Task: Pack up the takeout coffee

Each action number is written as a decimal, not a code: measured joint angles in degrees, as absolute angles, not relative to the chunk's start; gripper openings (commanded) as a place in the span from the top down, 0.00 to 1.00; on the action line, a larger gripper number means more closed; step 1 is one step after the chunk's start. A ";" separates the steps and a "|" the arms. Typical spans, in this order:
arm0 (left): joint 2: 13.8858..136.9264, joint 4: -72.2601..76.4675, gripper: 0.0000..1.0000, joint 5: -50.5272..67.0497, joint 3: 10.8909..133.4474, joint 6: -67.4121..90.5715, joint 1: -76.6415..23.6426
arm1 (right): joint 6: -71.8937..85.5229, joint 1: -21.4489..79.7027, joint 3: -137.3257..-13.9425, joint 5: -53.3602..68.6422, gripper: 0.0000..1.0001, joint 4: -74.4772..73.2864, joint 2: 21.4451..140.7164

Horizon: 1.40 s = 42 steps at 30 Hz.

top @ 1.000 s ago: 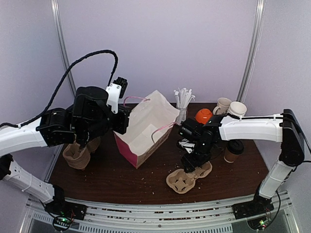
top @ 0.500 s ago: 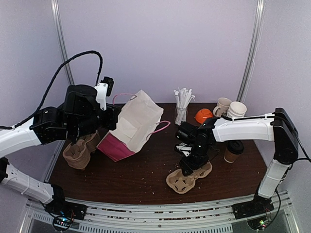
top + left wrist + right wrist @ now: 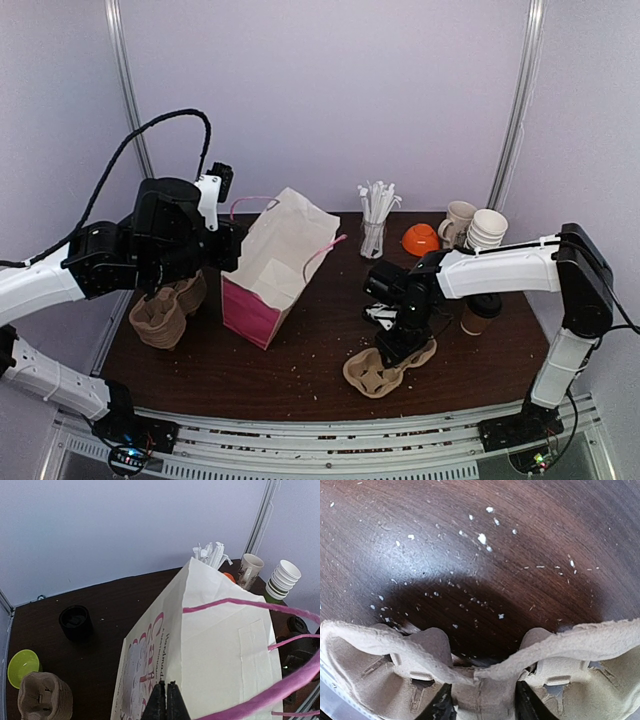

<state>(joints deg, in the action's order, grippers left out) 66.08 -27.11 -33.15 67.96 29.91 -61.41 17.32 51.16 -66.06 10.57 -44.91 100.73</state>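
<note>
The step in hand seemed to be the taking of the beige moulded-pulp cup carrier, which lay flat on the dark wooden table. The right gripper stood over the carrier's middle ridge with one finger on each side of it. The fingers looked close against the pulp, but I could not tell if they already clamped it.

To do this well, the fingers should sit deep on the ridge and close softly, because such pulp probably crushes and tears easily. The carrier should then rise level.

The takeout coffee, a small brown paper cup with a black dome lid, stood upright on the table near the right side. It was just behind the right forearm and not touched.

The right arm reached from its base toward the table's middle. Its forearm was almost level and its wrist was bent steeply downward.

The left arm was raised, with its wrist above the tilted white paper bag with pink handles. The left gripper was closed tight on the bag's upper edge and held it up.
</note>
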 measured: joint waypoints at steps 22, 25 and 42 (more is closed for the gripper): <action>66.57 -27.09 1.00 -32.73 67.88 30.41 -61.17 | 19.62 51.16 -66.08 6.90 0.73 -49.04 90.74; 67.26 -27.09 1.00 -32.53 67.88 30.63 -61.17 | 19.88 51.16 -66.46 6.17 0.74 -49.74 88.68; 69.10 -27.05 1.00 -29.89 67.51 32.10 -60.69 | 19.88 51.16 -74.08 2.66 0.76 -55.20 83.31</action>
